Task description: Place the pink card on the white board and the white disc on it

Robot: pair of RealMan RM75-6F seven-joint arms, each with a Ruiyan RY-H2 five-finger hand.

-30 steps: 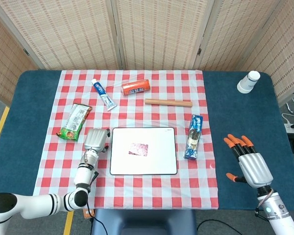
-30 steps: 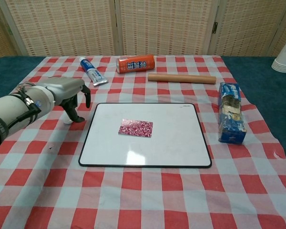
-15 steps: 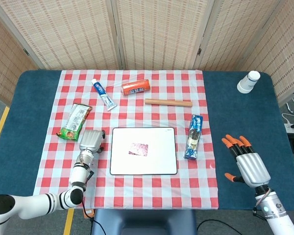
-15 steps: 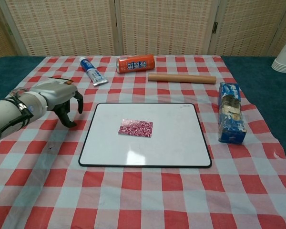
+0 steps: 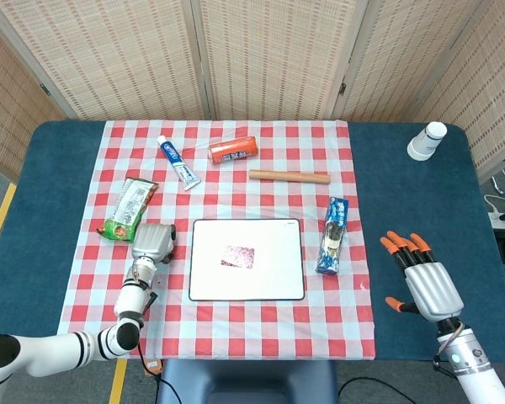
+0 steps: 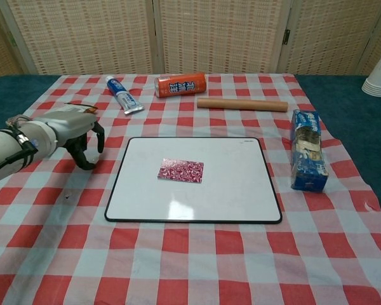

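Whether my curled left hand [image 6: 73, 130] holds anything I cannot tell; the pink card [image 6: 180, 170] lies rightward of it, mid white board [image 6: 241, 190].

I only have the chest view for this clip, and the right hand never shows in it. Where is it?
Observer: The right hand is over the bare blue table, to the right of the checked cloth. Its fingers are spread and it holds nothing.
Operator: Is anything hidden behind the left hand?
Observer: Yes, a green snack packet lies on the cloth just beyond the left hand.
Operator: And the white thing cut off at my top right corner?
Observer: It is a white paper cup, standing off the cloth on the table's far right corner.
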